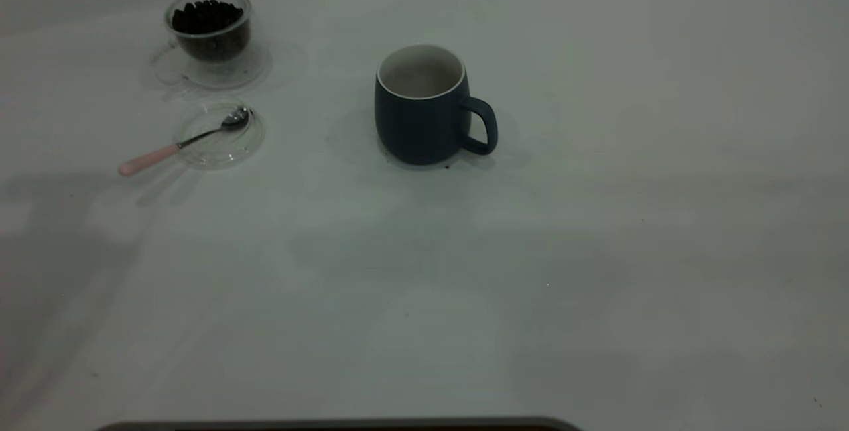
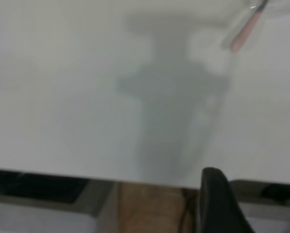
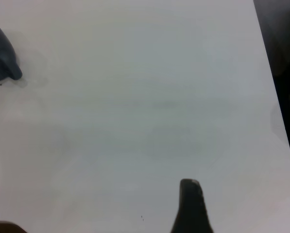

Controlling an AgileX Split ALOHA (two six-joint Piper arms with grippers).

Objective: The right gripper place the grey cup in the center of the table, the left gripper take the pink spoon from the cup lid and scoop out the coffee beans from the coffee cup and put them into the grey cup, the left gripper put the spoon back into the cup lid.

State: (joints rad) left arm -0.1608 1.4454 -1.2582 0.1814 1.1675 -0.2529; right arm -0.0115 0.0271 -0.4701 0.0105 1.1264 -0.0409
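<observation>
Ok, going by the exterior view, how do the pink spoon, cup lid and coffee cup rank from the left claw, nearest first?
The left claw hangs off the table's near left edge.
1. pink spoon: its handle points that way.
2. cup lid: under the spoon's bowl.
3. coffee cup: behind the lid.

Blue-grey cup (image 1: 419,127), pink-handled spoon (image 1: 182,142), white table (image 1: 597,219).

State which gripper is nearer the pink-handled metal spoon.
Left. The left gripper views the pink-handled metal spoon nearby; the right gripper sees only the blue-grey mug.
</observation>
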